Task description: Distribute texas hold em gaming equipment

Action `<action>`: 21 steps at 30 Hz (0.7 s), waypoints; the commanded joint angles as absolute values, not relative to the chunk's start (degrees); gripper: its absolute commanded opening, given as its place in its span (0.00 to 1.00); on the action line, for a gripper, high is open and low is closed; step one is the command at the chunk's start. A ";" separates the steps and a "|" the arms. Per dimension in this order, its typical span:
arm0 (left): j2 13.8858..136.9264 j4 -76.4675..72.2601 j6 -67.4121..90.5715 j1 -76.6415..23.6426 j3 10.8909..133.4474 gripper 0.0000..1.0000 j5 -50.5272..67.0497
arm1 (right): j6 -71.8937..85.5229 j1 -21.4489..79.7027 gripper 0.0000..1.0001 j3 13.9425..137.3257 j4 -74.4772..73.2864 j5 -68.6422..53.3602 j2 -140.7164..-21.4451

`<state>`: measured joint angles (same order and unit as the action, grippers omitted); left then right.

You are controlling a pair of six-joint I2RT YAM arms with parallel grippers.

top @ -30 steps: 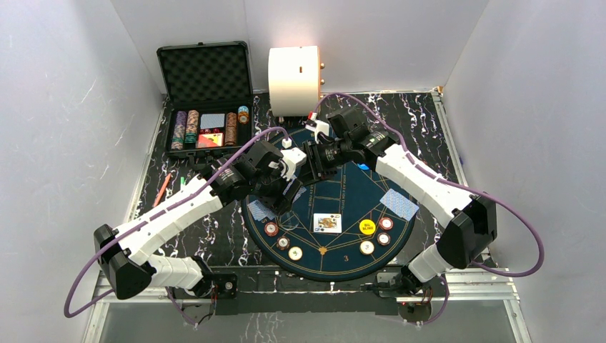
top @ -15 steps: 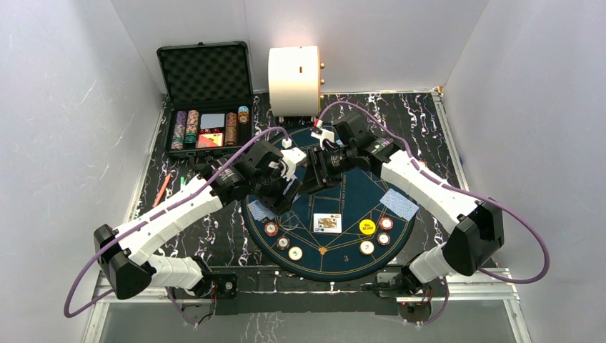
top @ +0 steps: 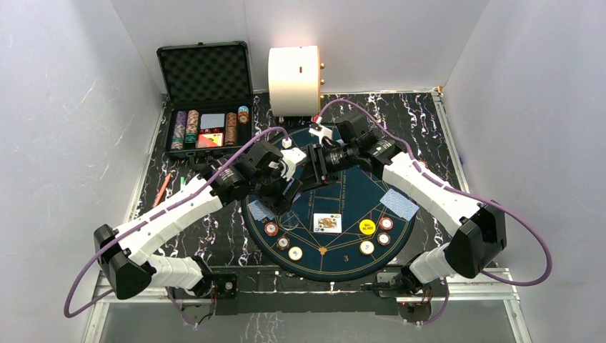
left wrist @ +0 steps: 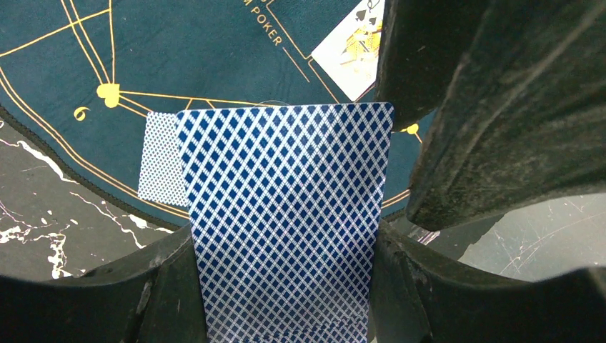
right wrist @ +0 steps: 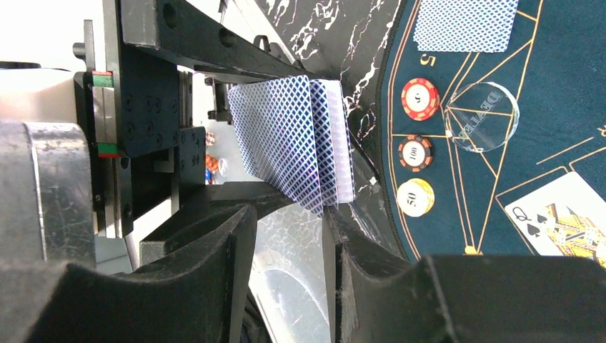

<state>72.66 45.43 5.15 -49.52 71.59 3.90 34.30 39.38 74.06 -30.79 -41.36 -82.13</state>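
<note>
1. Black foam lines the open case (top: 204, 78) at the far left of the marbled table (top: 429, 114). Rows of chips and a pack of cards sit in its tray, and an orange pen (top: 163, 189) lies in front of it.
2. The left claw (top: 284, 191) hangs over the left part of the round green mat (top: 336, 196), clamped on a stack of blue-backed cards (left wrist: 286, 214). In its wrist view the stack sits between both fingers and sticks out well past their tips.
3. Under that stack a loose card (left wrist: 161, 161) lies flat, face down, at the mat's left rim. Three chips (top: 283, 242) sit in a row nearer the arm bases, with a clear disc (right wrist: 482, 118) just beside them.
4. A cream drum (top: 294, 80) stands behind the mat, just right of the case.
5. The right claw (top: 312, 168) faces the left claw from the right, with its fingers partly apart and gripping nothing. The stack's free corner reaches the mouth of the gap between them, but I cannot tell whether it touches.
6. A face-up card (top: 327, 223) lies near the mat's middle, apart from both claws.
7. A yellow button (top: 367, 227) and three more chips (top: 384, 239) sit close together on the mat's near right part.
8. A second loose card (top: 399, 204) lies face down near the mat's right rim, beside the right forearm.
</note>
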 commanded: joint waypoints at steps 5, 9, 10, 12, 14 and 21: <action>70.68 45.14 5.36 -49.80 71.72 0.00 4.53 | 37.28 38.87 0.42 73.02 -24.45 -44.43 -79.91; 70.66 45.09 5.51 -49.78 71.77 0.00 4.66 | 45.02 38.85 0.38 68.34 -15.26 -46.11 -79.63; 70.62 45.09 5.45 -49.82 71.81 0.00 4.66 | 46.81 38.77 0.38 67.29 -13.49 -45.88 -79.58; 70.61 45.09 5.45 -49.75 71.77 0.00 4.73 | 51.22 38.68 0.35 64.95 -8.30 -46.26 -79.54; 70.75 45.09 5.50 -49.76 71.79 0.00 4.83 | 53.51 38.74 0.33 63.55 -5.28 -46.49 -79.90; 70.89 45.00 5.27 -49.81 72.02 0.00 4.83 | 58.71 38.15 0.19 60.80 0.37 -46.24 -80.21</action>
<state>72.66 45.43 5.15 -49.52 71.59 3.92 56.25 38.96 61.28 -4.82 -45.25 -81.36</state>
